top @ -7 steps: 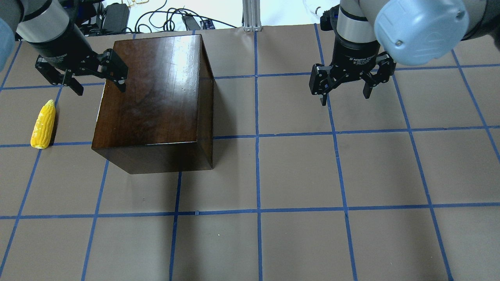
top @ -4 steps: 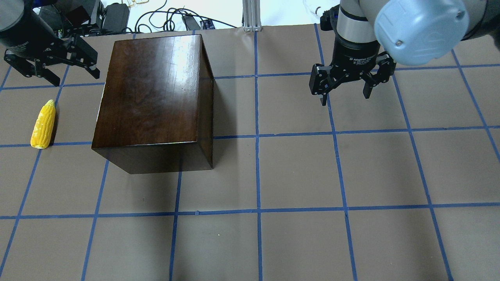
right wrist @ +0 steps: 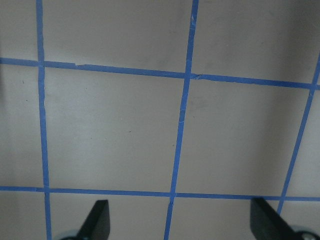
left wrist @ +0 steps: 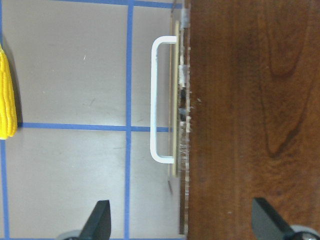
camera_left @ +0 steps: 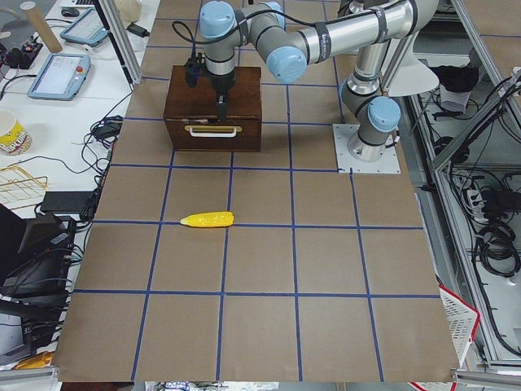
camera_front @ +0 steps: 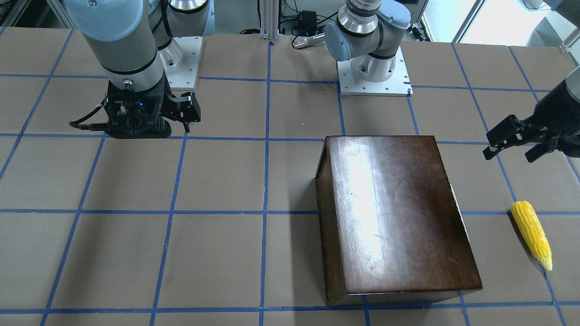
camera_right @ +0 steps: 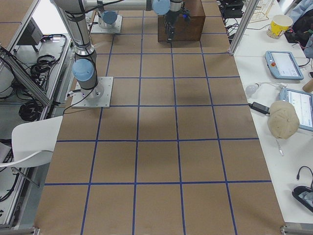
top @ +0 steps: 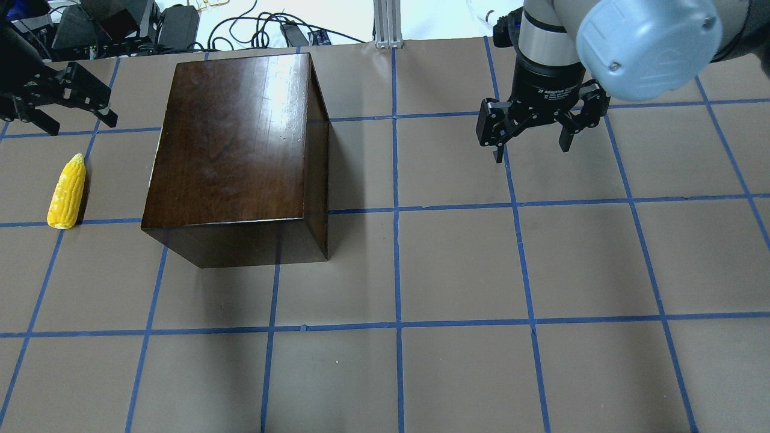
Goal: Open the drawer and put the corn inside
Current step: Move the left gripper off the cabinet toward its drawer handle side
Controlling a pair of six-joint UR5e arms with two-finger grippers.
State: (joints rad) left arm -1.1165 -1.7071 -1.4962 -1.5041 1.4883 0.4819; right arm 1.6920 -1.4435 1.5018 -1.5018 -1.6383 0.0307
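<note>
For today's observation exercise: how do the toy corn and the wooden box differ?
The corn is bright yellow; the wooden box is dark brown. The corn is bumpy and tapered; the box is glossy, flat-sided. The corn is far smaller than the box. Both rest on the table.

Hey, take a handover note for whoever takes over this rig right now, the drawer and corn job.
Left gripper: open, empty, hovering by the handle side of the box.
Right gripper: open, empty, over bare table, away from the box.
Drawer: shut, handle not gripped.
Corn: lying on the table on the handle side, apart from the box.
Done: nothing.
Left: pull the drawer open, pick up the corn, put it inside.
</note>
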